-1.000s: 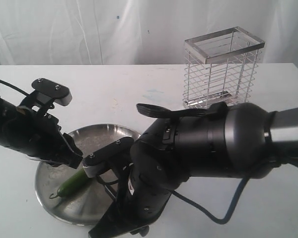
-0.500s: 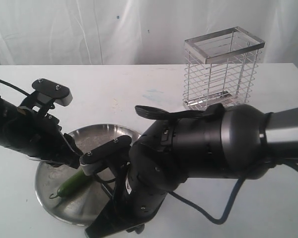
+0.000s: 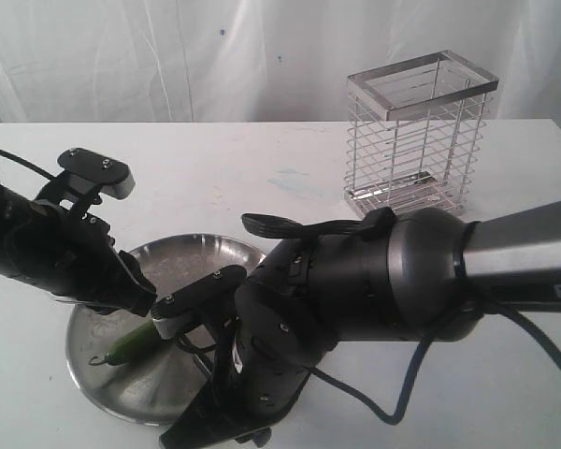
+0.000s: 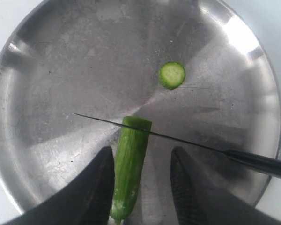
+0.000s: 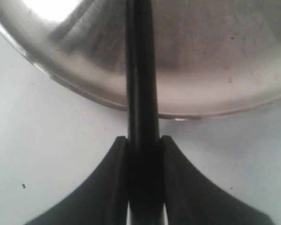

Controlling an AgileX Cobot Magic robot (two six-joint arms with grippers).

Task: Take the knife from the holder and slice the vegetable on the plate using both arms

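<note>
The green vegetable (image 4: 130, 168) lies on the steel plate (image 4: 47, 70), and a round cut slice (image 4: 172, 75) lies apart from it. My left gripper (image 4: 143, 154) is above the vegetable: both fingers stand clear of it, so it is open. The knife (image 4: 178, 139) has its thin black blade across the vegetable's cut end. My right gripper (image 5: 143, 140) is shut on the knife (image 5: 141, 70) handle at the plate (image 5: 215, 70) rim. In the exterior view the left gripper (image 3: 136, 295) is over the vegetable (image 3: 131, 346), and the bulky right arm hides the blade.
The wire holder (image 3: 416, 131) stands empty at the back right of the white table (image 3: 262, 178). The right arm's body covers the plate's (image 3: 84, 374) right half and the table's front middle. A white curtain hangs behind.
The right arm has shifted slightly left and down over the plate with the knife. The left arm and the vegetable have hardly moved.
</note>
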